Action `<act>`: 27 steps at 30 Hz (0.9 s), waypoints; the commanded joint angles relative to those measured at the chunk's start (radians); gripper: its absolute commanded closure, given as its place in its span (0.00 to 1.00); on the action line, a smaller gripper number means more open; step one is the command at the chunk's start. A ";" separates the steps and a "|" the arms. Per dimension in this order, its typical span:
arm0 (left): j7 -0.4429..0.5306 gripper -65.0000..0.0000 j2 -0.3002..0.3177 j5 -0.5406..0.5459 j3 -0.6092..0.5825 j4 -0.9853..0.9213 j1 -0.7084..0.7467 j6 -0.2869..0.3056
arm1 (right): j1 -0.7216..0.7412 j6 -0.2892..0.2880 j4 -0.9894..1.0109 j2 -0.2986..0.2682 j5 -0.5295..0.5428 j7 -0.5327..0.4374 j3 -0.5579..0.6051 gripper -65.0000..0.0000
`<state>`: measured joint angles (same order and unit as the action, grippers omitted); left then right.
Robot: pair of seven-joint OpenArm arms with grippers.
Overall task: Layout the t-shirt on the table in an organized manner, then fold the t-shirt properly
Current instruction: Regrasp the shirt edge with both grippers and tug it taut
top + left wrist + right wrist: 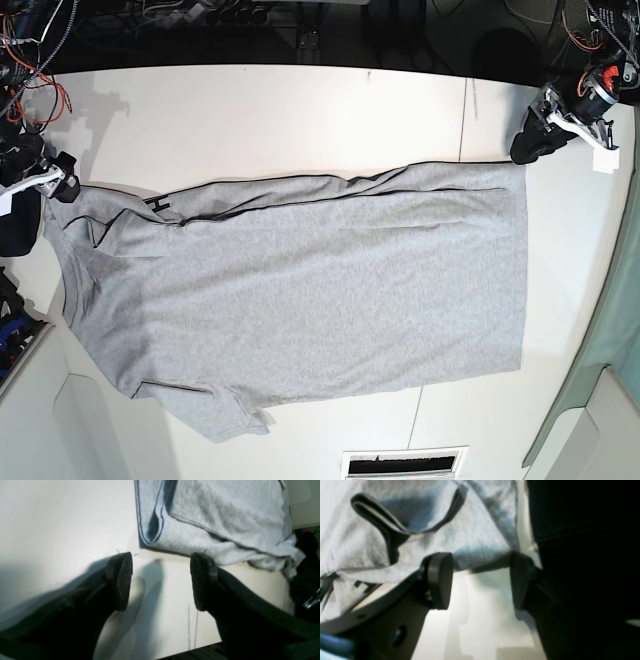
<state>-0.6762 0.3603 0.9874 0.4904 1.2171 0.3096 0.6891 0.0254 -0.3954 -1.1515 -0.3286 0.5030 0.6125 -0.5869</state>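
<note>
Grey heather fabric of the t-shirt (225,517) fills the upper right of the left wrist view, a thin dark-trimmed edge folded over. Below it, the left gripper (161,580) hangs with its two black pads spread wide apart over the white table (62,525), nothing between them.

In the right wrist view, the right gripper (481,580) also stands spread open, empty, its pads at the cloth's lower edge; part of a black letter shows at lower left.

From the base view, the t-shirt (300,300) lies spread across the table (300,110), folded along its upper edge. One gripper sits at the upper right corner (530,145), the other at the left edge (62,185).
</note>
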 commanded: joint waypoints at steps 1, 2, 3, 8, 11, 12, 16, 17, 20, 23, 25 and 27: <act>0.009 0.39 0.016 0.007 0.005 0.011 -0.011 0.009 | 0.021 -0.001 -0.011 -0.011 0.010 -0.025 -0.005 0.44; 0.010 0.39 0.017 0.007 0.005 0.011 -0.016 0.009 | 0.028 -0.001 -0.011 -0.006 0.008 -0.028 -0.005 0.44; 0.010 0.39 0.016 0.006 0.004 0.011 -0.025 0.009 | 0.034 -0.001 -0.008 -0.003 0.005 -0.030 -0.005 0.44; 0.023 0.39 0.016 -0.060 -0.055 0.009 -0.074 -0.002 | 0.067 -0.004 0.013 0.022 0.001 -0.033 -0.004 0.44; 0.037 0.39 0.005 -0.120 -0.090 0.006 -0.103 -0.024 | 0.094 -0.005 0.049 0.033 0.002 -0.034 -0.004 0.44; 0.037 0.39 0.001 -0.129 -0.097 0.006 -0.108 -0.024 | 0.102 -0.004 0.063 0.036 0.002 -0.036 -0.005 0.44; 0.037 0.54 -0.006 -0.164 -0.110 0.006 -0.113 -0.024 | 0.113 -0.005 0.078 0.049 0.001 -0.037 -0.004 0.59; 0.036 0.72 -0.006 -0.178 -0.110 0.006 -0.113 -0.024 | 0.113 -0.005 0.078 0.049 0.001 -0.031 -0.004 0.72; 0.014 1.00 0.007 -0.199 -0.109 0.006 -0.112 -0.023 | 0.113 -0.047 0.076 0.041 0.002 0.022 -0.004 1.00; -0.010 1.00 0.037 -0.173 -0.109 0.021 -0.098 0.006 | 0.104 -0.076 0.055 0.028 0.023 0.085 -0.005 1.00; -0.010 1.00 0.061 -0.148 -0.108 0.058 -0.060 0.009 | 0.068 -0.085 0.019 0.013 0.074 0.109 -0.008 1.00; -0.010 1.00 0.080 -0.142 -0.097 0.111 -0.010 0.009 | 0.012 -0.101 -0.034 -0.002 0.119 0.121 -0.010 1.00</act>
<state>-0.6960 0.4221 0.8310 0.3851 1.3128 0.3008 0.6880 0.0319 -0.4908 -1.1698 -0.3092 0.6106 0.7414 -0.5892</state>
